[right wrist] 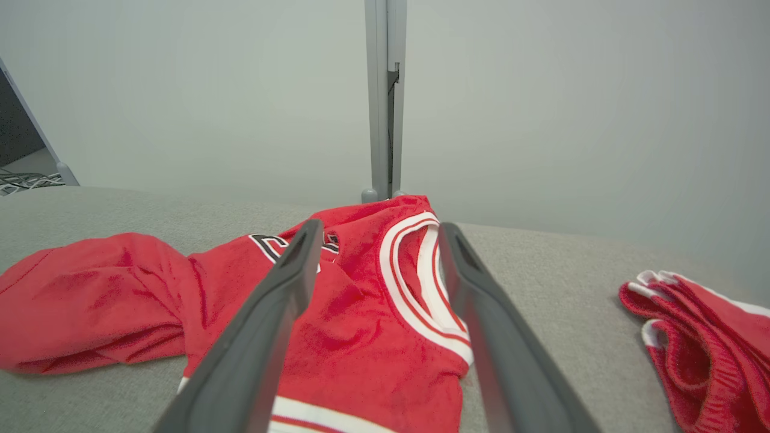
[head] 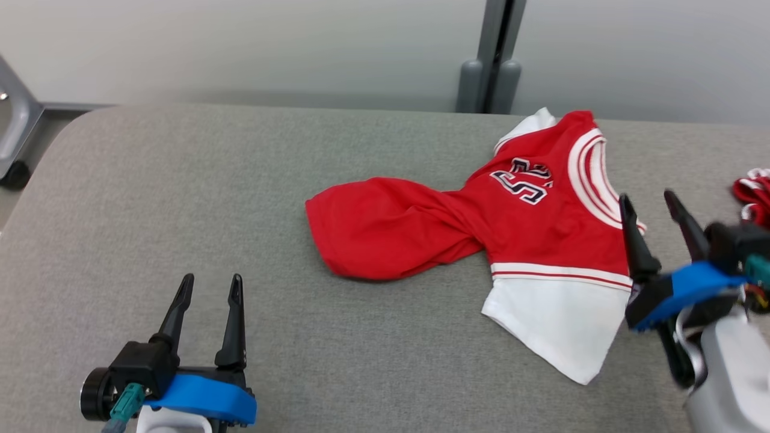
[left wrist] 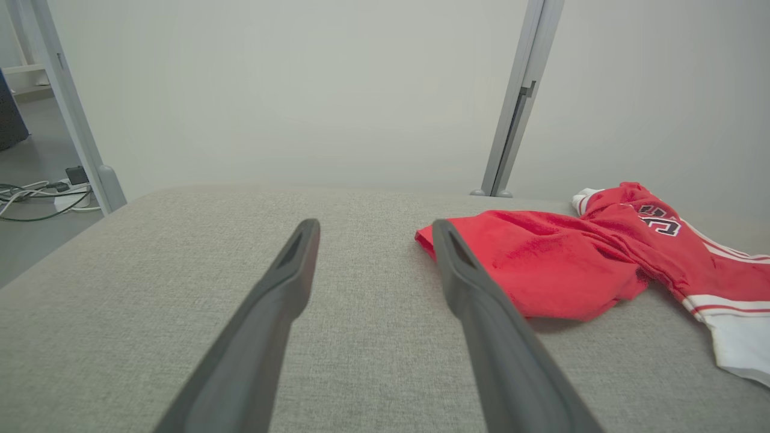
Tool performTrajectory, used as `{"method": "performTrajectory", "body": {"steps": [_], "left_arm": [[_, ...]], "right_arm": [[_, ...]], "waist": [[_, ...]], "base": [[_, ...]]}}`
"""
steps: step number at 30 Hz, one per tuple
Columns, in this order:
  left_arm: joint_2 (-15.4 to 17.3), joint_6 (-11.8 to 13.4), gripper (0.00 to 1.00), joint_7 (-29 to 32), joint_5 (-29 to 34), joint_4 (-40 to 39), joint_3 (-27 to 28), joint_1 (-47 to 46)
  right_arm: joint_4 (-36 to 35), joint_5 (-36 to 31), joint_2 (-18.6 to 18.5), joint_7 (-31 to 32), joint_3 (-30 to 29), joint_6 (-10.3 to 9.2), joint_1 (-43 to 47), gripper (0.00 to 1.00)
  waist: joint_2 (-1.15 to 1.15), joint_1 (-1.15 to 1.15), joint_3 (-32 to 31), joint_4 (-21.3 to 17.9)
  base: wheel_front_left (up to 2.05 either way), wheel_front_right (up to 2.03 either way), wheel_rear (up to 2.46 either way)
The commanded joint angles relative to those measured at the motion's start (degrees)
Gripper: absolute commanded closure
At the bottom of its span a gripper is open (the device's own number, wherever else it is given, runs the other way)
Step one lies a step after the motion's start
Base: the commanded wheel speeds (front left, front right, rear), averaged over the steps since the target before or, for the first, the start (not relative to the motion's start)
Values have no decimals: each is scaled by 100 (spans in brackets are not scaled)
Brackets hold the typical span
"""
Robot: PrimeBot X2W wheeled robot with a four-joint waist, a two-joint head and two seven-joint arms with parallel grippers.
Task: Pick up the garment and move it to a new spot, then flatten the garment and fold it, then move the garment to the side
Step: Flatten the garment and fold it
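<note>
The garment (head: pixel 481 228) is a red jersey with white trim, white sleeves and a dark number, lying twisted and crumpled across the grey table (head: pixel 180 198). It also appears at the right in the left wrist view as the garment (left wrist: pixel 565 258) and under the right fingers as the garment (right wrist: pixel 361 313). My right gripper (head: pixel 651 201) hovers open just right of the white-striped collar (head: pixel 592 174), with nothing between its fingers (right wrist: pixel 271 313). My left gripper (head: pixel 210 285) stands open near the front left, well clear of the cloth, and its fingers (left wrist: pixel 475 300) are empty.
A second red and white cloth item (head: pixel 752 195) lies at the table's right edge, seen as a bunched piece (right wrist: pixel 704 325) in the right wrist view. A grey post (head: pixel 496 60) stands behind the table against a pale wall. Cables (left wrist: pixel 36 198) lie on the floor at left.
</note>
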Motion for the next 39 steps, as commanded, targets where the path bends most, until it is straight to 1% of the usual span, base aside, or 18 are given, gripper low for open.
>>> {"method": "performTrajectory", "body": {"steps": [1, 4, 8, 13, 21, 28, 37, 39], "left_arm": [[31, 42, 0, -26, -24, 10, 48, 114], [42, 47, 0, -27, -45, 10, 97, 233], [55, 72, 0, -27, -78, 7, 152, 337], [83, 97, 0, -27, -79, 28, 221, 438], [97, 78, 0, -27, -96, 133, 242, 501], [110, 91, 0, 102, -173, 231, 247, 185], [-10, 136, 0, 1127, -571, 922, 320, -910], [-40, 56, 0, 1412, -720, 1144, 315, -1221]], "right_arm": [[-385, -148, 218, -129, -158, 1, 528, 0], [-1022, -203, 528, -202, -277, 1, 1164, 0], [-1693, -289, 766, -67, -389, 2, 1870, 0], [-2313, -406, 967, 225, -467, 2, 2420, 0], [-2790, -389, 1097, 459, -511, 1, 2828, 0], [-3029, -331, 1113, 483, -306, 1, 2713, 0], [-3058, -249, 1114, 487, -72, 1, 2522, 0], [-3059, -264, 1115, 477, -41, 1, 2456, 0]], "waist": [[1, 1, -243, -232], [1, 1, -342, -320], [1, 1, -428, -407], [1, 1, -510, -509], [1, 1, -603, -640], [1, 1, -378, -815], [1, 1, 125, -1065], [1, 1, 266, -1118]], "base": [[0, 0, 0], [0, 0, 0], [0, 0, 0], [0, 0, 0], [0, 0, 0], [0, 0, 0], [0, 0, 0], [0, 0, 0]]}}
